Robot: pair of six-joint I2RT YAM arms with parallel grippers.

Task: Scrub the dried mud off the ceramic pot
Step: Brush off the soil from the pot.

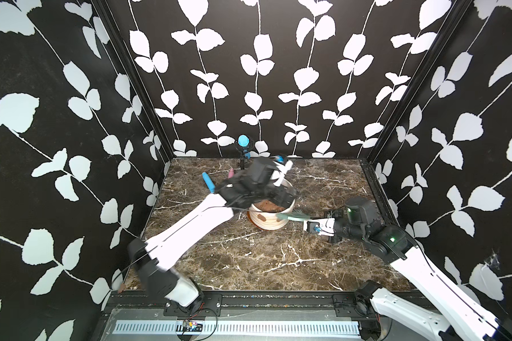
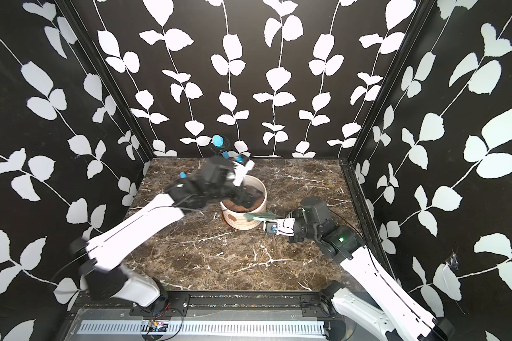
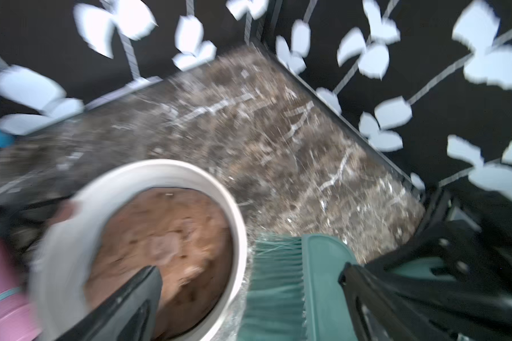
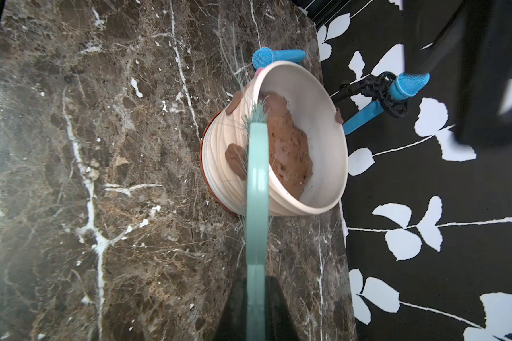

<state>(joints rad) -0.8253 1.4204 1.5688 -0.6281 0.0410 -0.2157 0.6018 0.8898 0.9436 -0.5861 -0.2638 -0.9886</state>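
One gripper sits nearest: the right gripper [image 1: 309, 222], clamped on the handle of a teal brush [image 4: 257, 177]. The bristles [image 3: 272, 283] lie against the near wall of the ceramic pot [image 1: 271, 226], which stands mid-worktop [image 1: 249, 259] on its orange saucer [image 4: 203, 153].

Dried mud [image 4: 234, 158] sticks to the ribbed wall in flat reddish blobs. One is right beside the bristles, another sits higher toward the rim, and a third is on the far side.

The pot is likely stiff, breakable and fairly heavy, with soil [image 4: 290, 153] filling the bottom. The polished stone under the saucer suggests it would skid or turn under a sideways scrub rather than stay put. The best hold is probably the rim on the side away from the brush, one finger inside and one outside, squeezed gently because ceramic chips. The ribs offer some purchase lower down. The mud looks clay-like and well stuck, so it should need firm, short strokes.

The left gripper [image 2: 246, 197] hangs over the pot's far rim. That wrist view is smeared, but the jaws look spread wide, with one finger [image 3: 130, 295] above the soil. It grips nothing: the right wrist view shows the rim free.

Behind the pot lies a blue toy microphone [image 4: 278, 56], and a second one [image 1: 243, 141] stands on a small stand by the back wall.
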